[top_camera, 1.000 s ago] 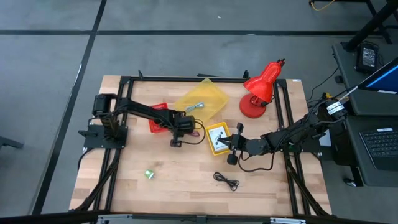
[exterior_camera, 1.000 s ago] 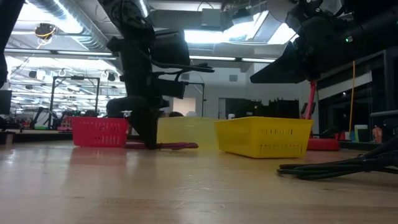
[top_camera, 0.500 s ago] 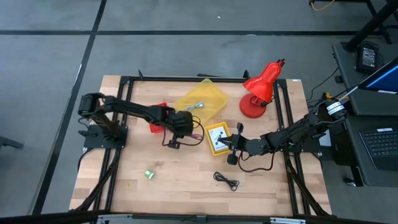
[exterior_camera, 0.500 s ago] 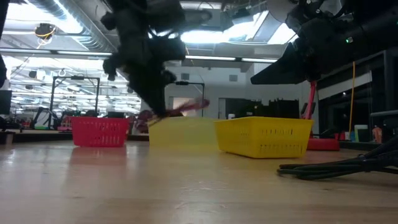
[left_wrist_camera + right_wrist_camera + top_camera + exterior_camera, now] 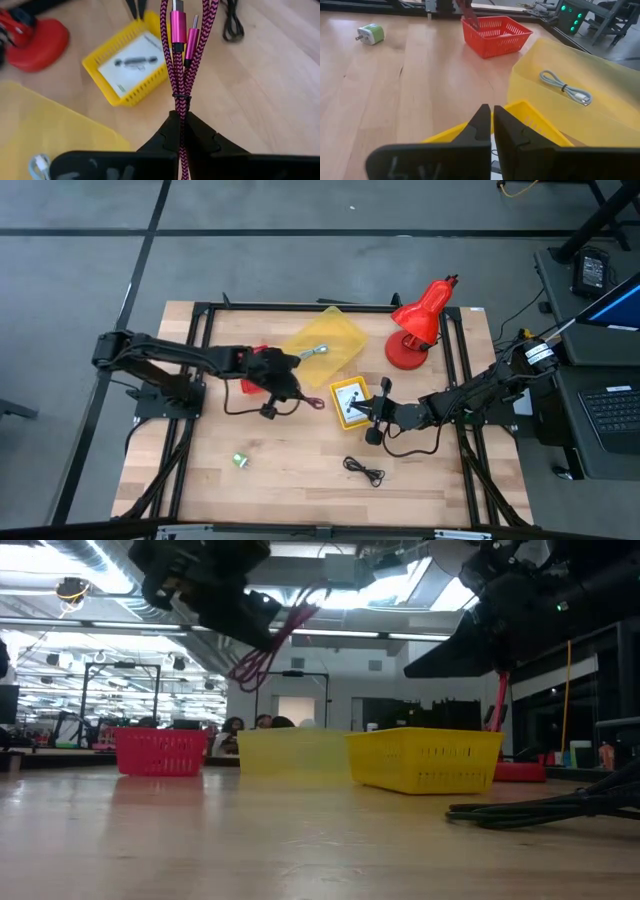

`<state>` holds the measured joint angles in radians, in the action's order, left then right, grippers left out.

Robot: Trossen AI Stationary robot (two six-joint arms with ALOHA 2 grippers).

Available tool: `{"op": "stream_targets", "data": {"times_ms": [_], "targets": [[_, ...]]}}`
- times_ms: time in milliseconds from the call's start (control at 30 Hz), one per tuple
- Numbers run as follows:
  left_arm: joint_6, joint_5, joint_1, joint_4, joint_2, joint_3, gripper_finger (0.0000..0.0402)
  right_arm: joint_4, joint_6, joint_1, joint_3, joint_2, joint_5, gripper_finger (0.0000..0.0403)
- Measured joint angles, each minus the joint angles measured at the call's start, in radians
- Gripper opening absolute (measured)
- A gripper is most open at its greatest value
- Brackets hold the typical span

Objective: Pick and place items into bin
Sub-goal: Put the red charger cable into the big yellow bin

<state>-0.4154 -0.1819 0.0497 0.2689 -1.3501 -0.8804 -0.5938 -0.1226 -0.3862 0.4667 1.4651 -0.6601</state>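
Braided cord (image 5: 181, 60) in dark red and pink, bundled with a small tie and ending in two pink metal plugs, hangs pinched between the closed fingers of the left hand (image 5: 268, 409), lifted clear of the pale wooden worktop (image 5: 300, 470). In the overhead view that hand sits just in front of the red basket (image 5: 252, 369), with loops of cord trailing toward the small yellow basket (image 5: 349, 402); in the low view the cord (image 5: 270, 640) dangles well above the baskets.

Three containers stand in the middle of the worktop. The red basket (image 5: 495, 35) is of slotted plastic, and its contents cannot be made out. The large yellow bin (image 5: 322, 345) is smooth and translucent and holds a coiled grey cable (image 5: 565, 87). The small yellow basket (image 5: 131, 65), slotted like the red one, holds a white printed card (image 5: 132, 62).

The right hand (image 5: 372, 432) hovers above the small yellow basket, its fingers shut on nothing.

A black cord (image 5: 364, 471) lies loosely coiled near the front of the worktop, and a small green plug (image 5: 240, 460) lies on the bare wood to the left of it, well apart from both hands. A glossy red desk lamp (image 5: 417, 325) stands at the back right corner.
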Motion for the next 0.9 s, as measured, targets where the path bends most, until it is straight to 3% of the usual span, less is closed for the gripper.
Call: {"op": "stream_targets", "data": {"times_ms": [233,600,800,900], "targets": [[0.026,0.002,0.000,-0.328,0.075,0.182,0.0004,0.002,-0.003,0.010,0.000,0.000,0.000,0.0005],[0.139,-0.043,0.064,-0.730,0.079,0.367,0.0004,0.002,-0.004,0.020,0.000,0.000,0.000,0.0005],[0.213,-0.157,0.131,-0.940,0.079,0.443,0.0004,0.002,-0.016,0.045,0.000,0.000,0.000,0.0005],[0.239,-0.179,0.152,-0.959,0.079,0.460,0.0004,0.002,-0.033,0.060,0.000,0.000,0.000,0.0005]]}}
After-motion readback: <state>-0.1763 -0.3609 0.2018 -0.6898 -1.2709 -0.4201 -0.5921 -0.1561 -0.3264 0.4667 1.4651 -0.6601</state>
